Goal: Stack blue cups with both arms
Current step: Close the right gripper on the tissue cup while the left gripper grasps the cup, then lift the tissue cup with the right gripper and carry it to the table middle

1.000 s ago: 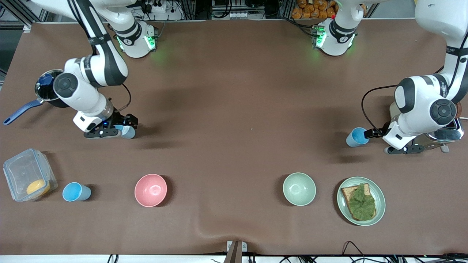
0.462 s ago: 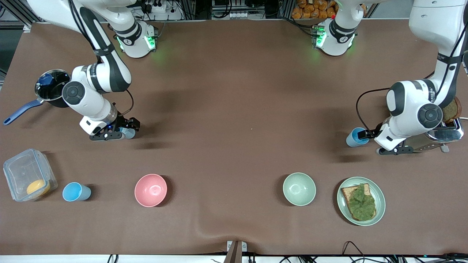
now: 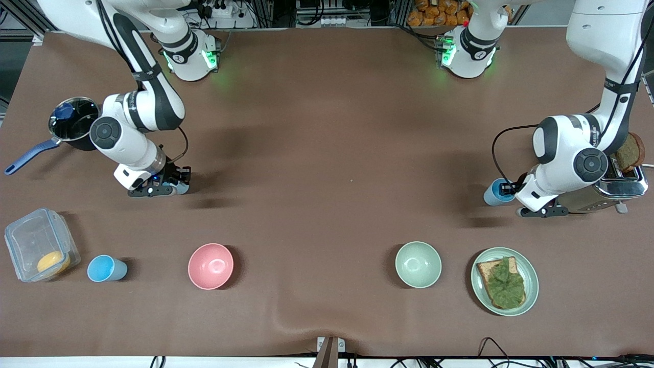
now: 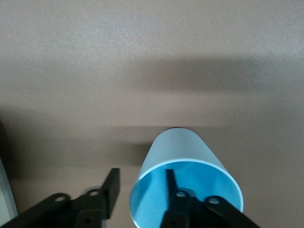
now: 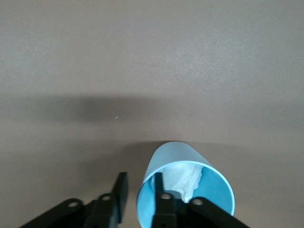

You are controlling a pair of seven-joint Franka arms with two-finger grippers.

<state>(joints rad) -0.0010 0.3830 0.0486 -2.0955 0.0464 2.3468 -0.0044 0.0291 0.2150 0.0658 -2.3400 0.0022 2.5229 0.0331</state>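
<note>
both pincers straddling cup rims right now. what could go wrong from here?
1. Each pincer has one finger inside and one outside its cup's wall, not closed. The left pincer could tip its blue cup as it clamps.
2. The right pincer has a finger by the white patch in its cup; that could spoil the grip.
3. The toaster sits beside the left arm; swinging might clip it.

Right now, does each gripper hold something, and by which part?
Neither holds yet. Each straddles a cup wall at the rim, one finger inside, one outside: left gripper at one blue cup, right gripper at another.

White arms [image 3: 138, 110], blk bands
</note>
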